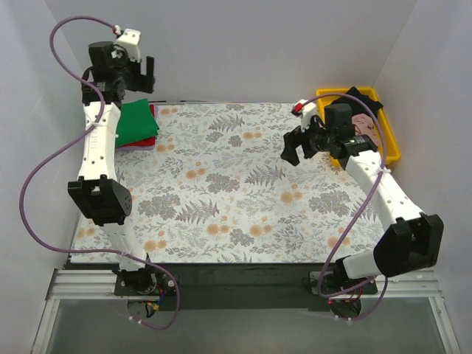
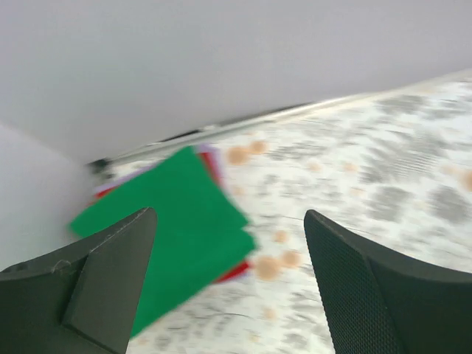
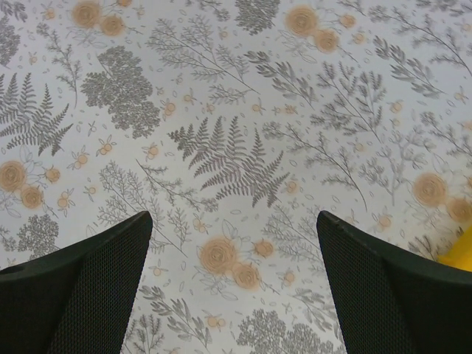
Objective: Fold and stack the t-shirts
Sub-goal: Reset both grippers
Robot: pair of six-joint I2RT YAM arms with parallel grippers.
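A folded bright green t-shirt (image 1: 137,122) lies at the far left of the table on top of a folded red t-shirt (image 1: 153,110). The left wrist view shows the green one (image 2: 177,221) with a red edge (image 2: 236,271) under it. A black t-shirt (image 1: 363,99) and a dusty pink t-shirt (image 1: 365,122) lie crumpled in the yellow tray (image 1: 392,147). My left gripper (image 1: 146,76) (image 2: 230,215) is open and empty, raised high above the green stack. My right gripper (image 1: 295,151) (image 3: 234,215) is open and empty, well above the table, left of the tray.
The grey-and-orange floral cloth (image 1: 236,184) (image 3: 236,147) covers the table. White walls close the back and both sides. A corner of the yellow tray (image 3: 459,254) shows at the right edge of the right wrist view.
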